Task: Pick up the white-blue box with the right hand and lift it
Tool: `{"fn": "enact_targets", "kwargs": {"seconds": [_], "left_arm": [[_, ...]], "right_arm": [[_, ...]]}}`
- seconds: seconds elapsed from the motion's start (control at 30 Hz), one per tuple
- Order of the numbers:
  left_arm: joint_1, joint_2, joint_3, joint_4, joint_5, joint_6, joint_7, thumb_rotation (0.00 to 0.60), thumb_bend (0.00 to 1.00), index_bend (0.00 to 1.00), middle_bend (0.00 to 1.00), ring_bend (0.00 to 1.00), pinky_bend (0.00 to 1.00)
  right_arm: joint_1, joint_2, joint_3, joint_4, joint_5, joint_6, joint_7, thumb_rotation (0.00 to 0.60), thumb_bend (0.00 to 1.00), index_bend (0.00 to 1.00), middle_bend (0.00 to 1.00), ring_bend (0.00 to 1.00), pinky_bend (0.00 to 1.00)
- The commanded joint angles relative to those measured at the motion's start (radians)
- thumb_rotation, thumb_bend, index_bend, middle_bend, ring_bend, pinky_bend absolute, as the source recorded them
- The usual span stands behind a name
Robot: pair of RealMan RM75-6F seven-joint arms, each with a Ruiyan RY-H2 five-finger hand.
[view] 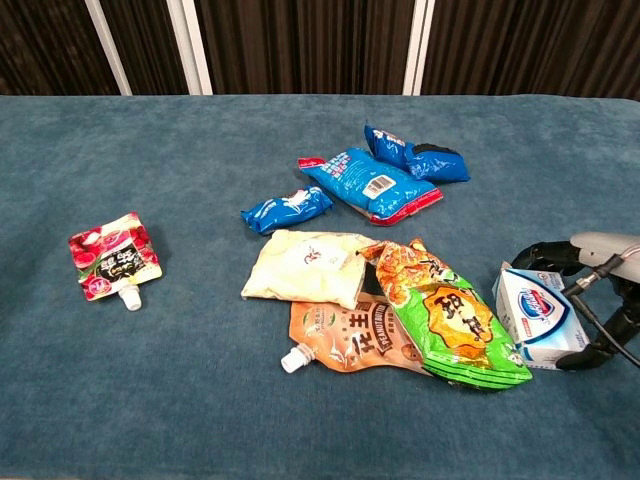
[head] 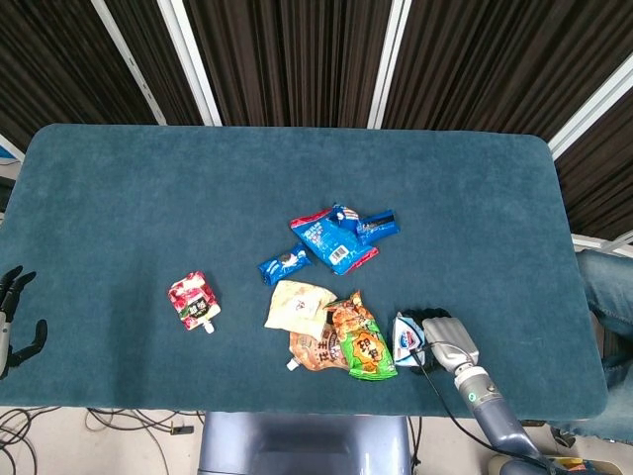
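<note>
Right hand (view: 590, 300) fingers clasp the white-blue box (view: 535, 310) from both ends, apparently tilting it for lifting; left hand (head: 15, 317) idle, fingers spread.

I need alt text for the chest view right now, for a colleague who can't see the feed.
The robot's right hand grips a tilted white-blue cardboard box right of centre on a teal felt table. Against the box's left side lies a green-orange snack bag, part of a pile of pouches and blue wrappers; a red spouted pouch lies alone at left.
</note>
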State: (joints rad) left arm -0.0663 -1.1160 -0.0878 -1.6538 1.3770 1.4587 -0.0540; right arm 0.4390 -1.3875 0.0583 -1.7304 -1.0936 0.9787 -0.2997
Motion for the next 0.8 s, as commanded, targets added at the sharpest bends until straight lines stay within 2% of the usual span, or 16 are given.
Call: {"fn": "enact_targets", "kwargs": {"seconds": [0.03, 0.3, 0.57, 0.8], "left_arm": [[0.000, 0.000, 0.000, 0.001, 0.001, 0.000, 0.000, 0.600, 0.47, 0.12, 0.04, 0.12, 0.07], [0.000, 0.001, 0.001, -0.003, 0.002, 0.001, 0.002, 0.600, 0.47, 0.12, 0.04, 0.12, 0.07], [0.001, 0.000, 0.001, -0.005, 0.004, 0.004, 0.007, 0.600, 0.47, 0.12, 0.04, 0.12, 0.07], [0.001, 0.000, 0.001, -0.006, 0.001, 0.004, 0.008, 0.600, 0.47, 0.12, 0.04, 0.12, 0.07]], "right_arm": [[-0.001, 0.004, 0.003, 0.000, -0.015, 0.010, 0.018, 0.600, 0.14, 0.25, 0.32, 0.21, 0.17], [0.016, 0.090, 0.053, -0.062, -0.041, 0.016, 0.081, 0.600, 0.14, 0.25, 0.32, 0.21, 0.17], [0.071, 0.200, 0.152, -0.138, -0.007, -0.032, 0.171, 0.600, 0.14, 0.26, 0.32, 0.21, 0.17], [0.088, 0.281, 0.252, -0.196, -0.009, -0.063, 0.370, 0.600, 0.14, 0.26, 0.32, 0.21, 0.17]]}}
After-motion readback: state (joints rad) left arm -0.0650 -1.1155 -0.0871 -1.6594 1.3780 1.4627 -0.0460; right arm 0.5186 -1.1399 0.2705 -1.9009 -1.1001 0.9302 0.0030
